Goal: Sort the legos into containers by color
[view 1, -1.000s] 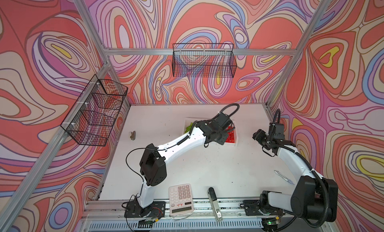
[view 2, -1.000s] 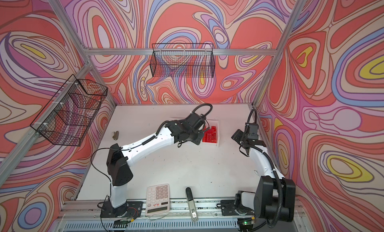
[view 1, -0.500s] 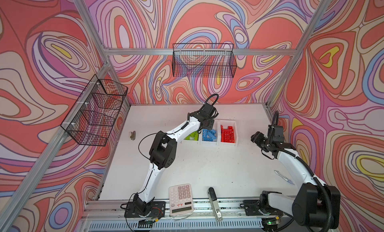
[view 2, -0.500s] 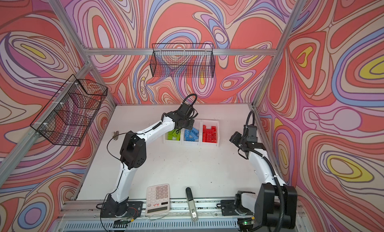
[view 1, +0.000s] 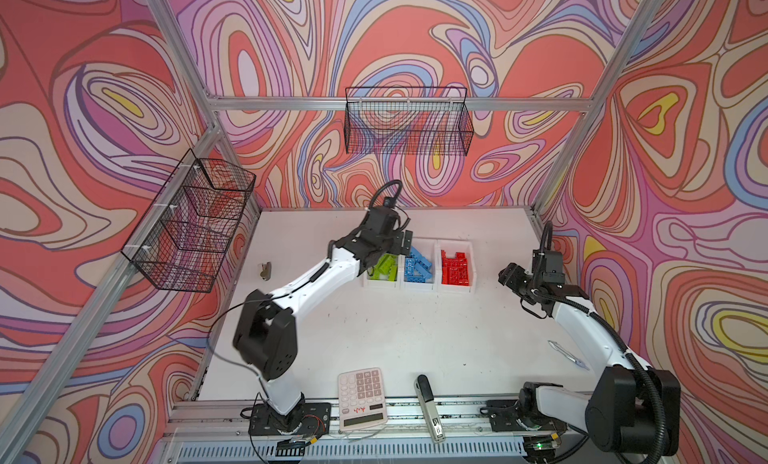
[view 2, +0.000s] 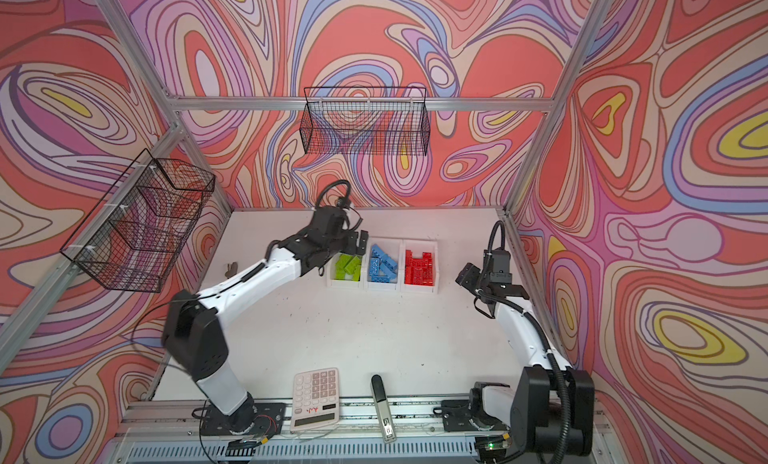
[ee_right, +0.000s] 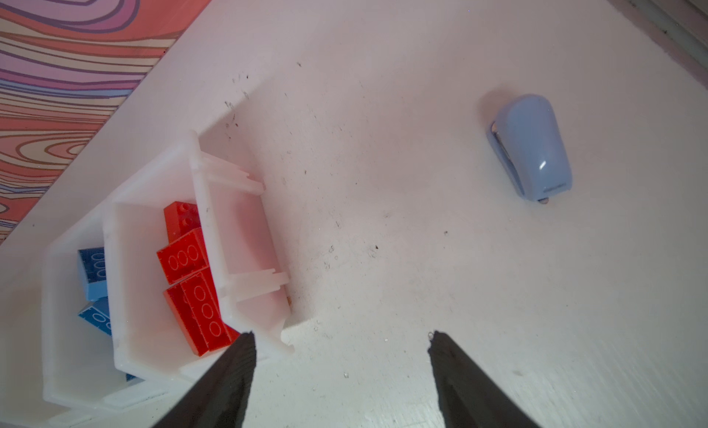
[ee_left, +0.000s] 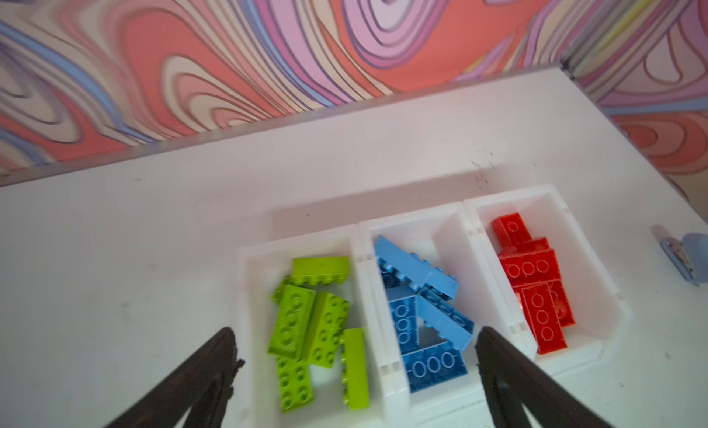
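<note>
Legos (view 1: 417, 266) lie inside the containers (ee_left: 413, 215), a joined row of three white bins just below the centre of both top views. The green bricks (ee_left: 306, 322) fill the left bin, the blue bricks (ee_left: 421, 319) the middle one and the red bricks (ee_left: 536, 292) the right one. Each colour has its own bin and none is mixed in. I see no brick on the white table (view 1: 395, 329) outside the row, so the sorting looks finished or nearly so.

The left gripper (view 1: 405, 244) hangs over the wall between the green and blue bins. Its fingers are spread wide with nothing between them, which fits a drop into a bin. That arm climbs from its base at lower left, bends at a dark elbow left of centre and slants up and right, wrist tipped down.

The right gripper (view 1: 509, 275) stands at the right of the frame, beside the red bin but clear of it. Its fingers are parted and empty. Its arm curves up along the right edge, likely kept out of the way
</note>
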Robot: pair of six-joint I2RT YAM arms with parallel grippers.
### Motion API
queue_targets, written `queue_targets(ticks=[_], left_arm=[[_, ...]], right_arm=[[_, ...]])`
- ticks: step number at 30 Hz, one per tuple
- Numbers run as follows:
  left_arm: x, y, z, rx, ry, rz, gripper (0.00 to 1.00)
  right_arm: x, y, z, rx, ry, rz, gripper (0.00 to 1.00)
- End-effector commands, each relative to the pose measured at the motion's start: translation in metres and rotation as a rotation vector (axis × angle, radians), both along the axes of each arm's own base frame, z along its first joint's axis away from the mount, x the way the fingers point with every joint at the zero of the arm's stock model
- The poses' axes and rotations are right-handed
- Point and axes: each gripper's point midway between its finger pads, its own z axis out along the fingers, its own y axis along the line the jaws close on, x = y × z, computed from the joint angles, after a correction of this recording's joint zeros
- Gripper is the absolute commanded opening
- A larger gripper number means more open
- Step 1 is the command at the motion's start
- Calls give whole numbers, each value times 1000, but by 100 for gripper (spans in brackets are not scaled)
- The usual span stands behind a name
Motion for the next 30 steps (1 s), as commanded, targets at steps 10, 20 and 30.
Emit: queue_targets(ticks=[10,20,30], left_arm=[[-122,237,-27,148,-240,652,100],[-167,285,-91,233,-361,854,100],[-96,269,-124,224,-356,675,100]], right_arm=[[39,-19,-2,-159,-176,-38,77],[37,-33,27,-589,-478,-83,77],[56,-23,-4,-572,-560,-40,78]])
